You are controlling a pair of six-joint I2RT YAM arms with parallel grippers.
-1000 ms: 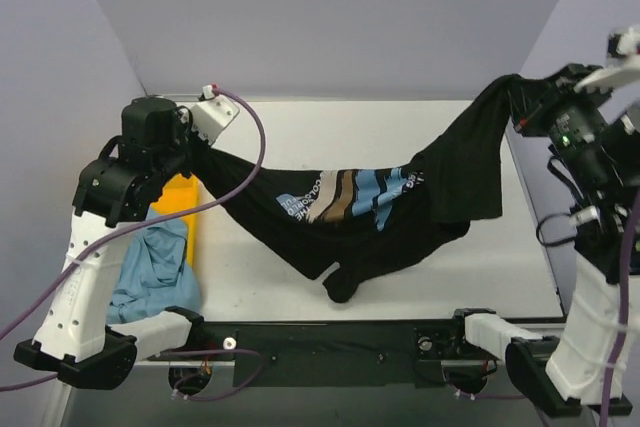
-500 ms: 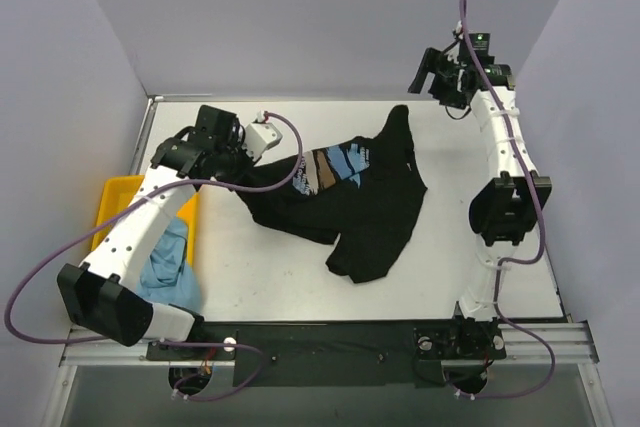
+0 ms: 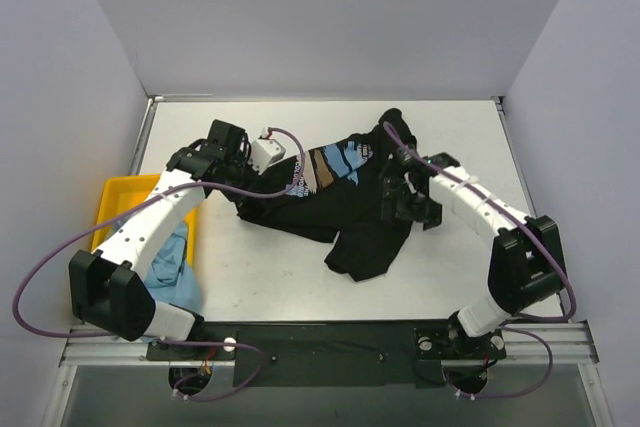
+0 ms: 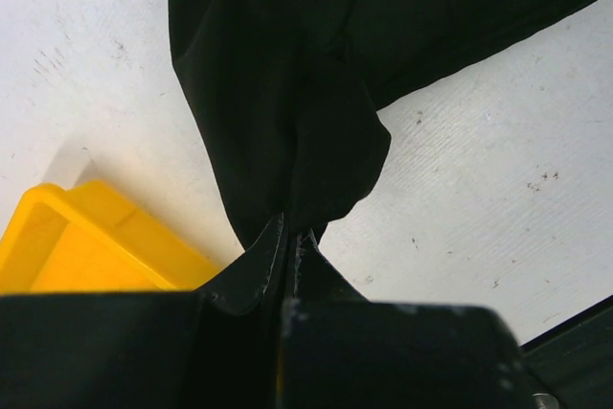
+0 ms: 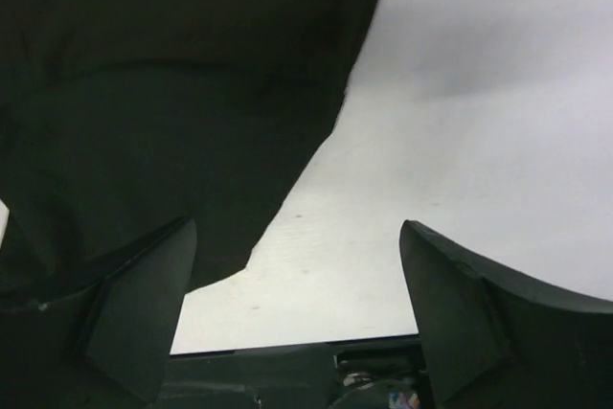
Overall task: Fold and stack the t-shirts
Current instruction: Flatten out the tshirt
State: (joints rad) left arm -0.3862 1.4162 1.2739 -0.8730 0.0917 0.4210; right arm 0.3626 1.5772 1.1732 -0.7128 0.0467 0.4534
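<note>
The black t-shirt (image 3: pixel 365 232) lies crumpled across the middle of the table, its striped print (image 3: pixel 325 167) facing up. My left gripper (image 3: pixel 242 175) is shut on the shirt's left edge; in the left wrist view the black cloth (image 4: pixel 287 93) runs straight out from between the closed jaws (image 4: pixel 292 237). My right gripper (image 3: pixel 400 205) hovers over the shirt's right side, open and holding nothing. In the right wrist view its fingers (image 5: pixel 144 304) stand wide apart, with the shirt (image 5: pixel 172 93) at upper left. The light blue t-shirt (image 3: pixel 165 267) hangs bunched at the left.
A yellow tray (image 3: pixel 118 197) sits at the table's left edge under the left arm, also in the left wrist view as a yellow tray (image 4: pixel 67 246). The white table (image 3: pixel 470 137) ends at side walls and a black front rail (image 3: pixel 330 332).
My right gripper let go of the black t-shirt and swung from the back right down over its right side. The shirt dropped from stretched in the air onto the table. The left arm lowered.
</note>
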